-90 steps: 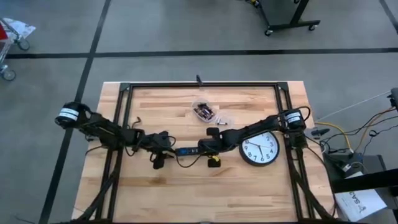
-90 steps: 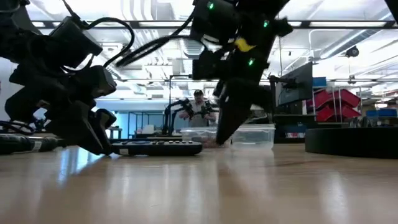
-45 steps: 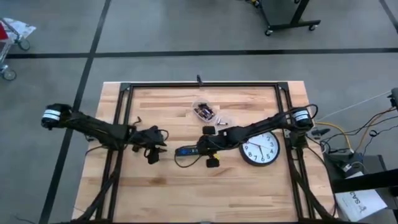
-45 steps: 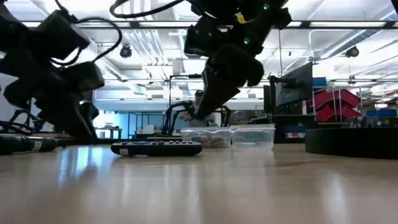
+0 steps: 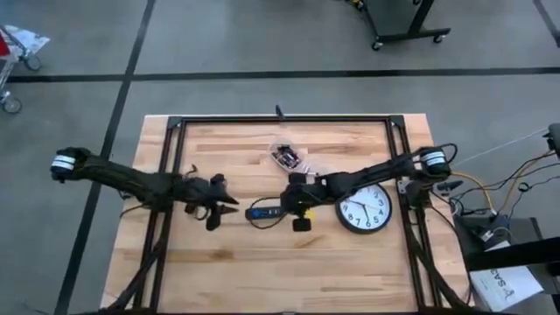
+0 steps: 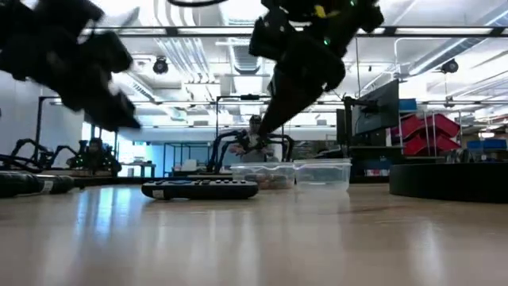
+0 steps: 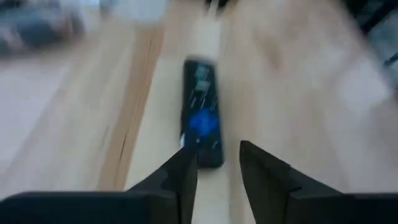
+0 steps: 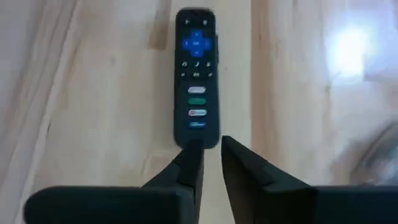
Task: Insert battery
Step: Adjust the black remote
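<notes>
A black remote (image 5: 262, 211) lies flat on the wooden table, button side up, also visible as the remote (image 8: 196, 74) and the remote (image 7: 203, 115) in the wrist views. My left gripper (image 5: 225, 204) hovers just off its left end, open, raised above the table (image 6: 107, 103). My right gripper (image 8: 212, 155) hovers over the remote's right end, its fingers a narrow gap apart with nothing between them, lifted clear (image 6: 270, 127). Batteries are in the clear tub.
A clear tub (image 5: 287, 157) holding batteries stands behind the remote, toward the far edge. A round black wall clock (image 5: 366, 210) lies face up to the right of the remote. A black frame (image 5: 280, 120) runs around the tabletop.
My left gripper has risen off the table, near the remote's left end. My right gripper has lifted from the table beside the remote's right end. The remote has stayed where it was.
</notes>
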`<control>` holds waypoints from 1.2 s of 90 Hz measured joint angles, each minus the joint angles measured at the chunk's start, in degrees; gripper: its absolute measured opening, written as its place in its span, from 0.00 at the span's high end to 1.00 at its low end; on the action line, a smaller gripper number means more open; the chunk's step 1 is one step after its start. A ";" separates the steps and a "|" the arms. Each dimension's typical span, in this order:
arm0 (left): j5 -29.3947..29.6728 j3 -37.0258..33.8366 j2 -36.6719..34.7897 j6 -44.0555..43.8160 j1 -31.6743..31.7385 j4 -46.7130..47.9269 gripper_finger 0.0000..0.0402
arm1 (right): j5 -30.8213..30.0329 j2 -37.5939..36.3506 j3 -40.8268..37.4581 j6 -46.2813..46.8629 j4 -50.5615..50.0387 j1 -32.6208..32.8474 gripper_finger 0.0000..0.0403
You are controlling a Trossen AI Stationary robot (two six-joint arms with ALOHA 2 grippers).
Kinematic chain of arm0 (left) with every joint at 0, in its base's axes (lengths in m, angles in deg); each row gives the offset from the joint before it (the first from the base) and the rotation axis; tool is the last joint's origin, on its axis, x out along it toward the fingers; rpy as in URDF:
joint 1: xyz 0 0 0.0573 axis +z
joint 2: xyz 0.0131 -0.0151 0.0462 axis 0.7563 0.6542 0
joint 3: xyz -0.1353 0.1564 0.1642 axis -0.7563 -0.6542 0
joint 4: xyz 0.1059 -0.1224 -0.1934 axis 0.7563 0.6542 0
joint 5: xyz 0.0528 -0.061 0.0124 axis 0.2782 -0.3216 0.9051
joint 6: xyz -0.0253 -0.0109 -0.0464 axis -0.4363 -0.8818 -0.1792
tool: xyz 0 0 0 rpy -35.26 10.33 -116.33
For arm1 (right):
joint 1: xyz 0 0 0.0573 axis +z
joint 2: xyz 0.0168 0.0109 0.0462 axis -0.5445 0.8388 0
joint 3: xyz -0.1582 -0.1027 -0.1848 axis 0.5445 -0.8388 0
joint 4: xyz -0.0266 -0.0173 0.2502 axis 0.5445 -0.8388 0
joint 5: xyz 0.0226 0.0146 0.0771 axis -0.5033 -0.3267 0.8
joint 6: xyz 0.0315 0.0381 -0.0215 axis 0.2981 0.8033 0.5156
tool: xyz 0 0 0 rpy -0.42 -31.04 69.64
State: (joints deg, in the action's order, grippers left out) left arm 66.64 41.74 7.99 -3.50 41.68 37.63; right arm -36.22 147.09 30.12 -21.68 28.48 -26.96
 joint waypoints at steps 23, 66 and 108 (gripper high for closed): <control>-2.69 0.10 -12.22 -1.28 -0.06 1.40 0.79 | -0.16 2.97 -7.38 7.27 4.91 1.23 1.00; -6.37 -0.09 -10.81 -11.05 -1.18 -3.24 1.00 | -3.23 13.09 0.63 2.44 23.47 1.80 1.00; 18.81 6.50 18.01 -17.87 -20.41 -13.22 1.00 | -3.64 8.63 0.06 7.42 18.50 10.86 1.00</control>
State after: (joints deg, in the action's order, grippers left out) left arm 85.46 48.24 26.00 -21.37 21.27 24.41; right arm -39.86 155.72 30.18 -14.26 46.97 -16.10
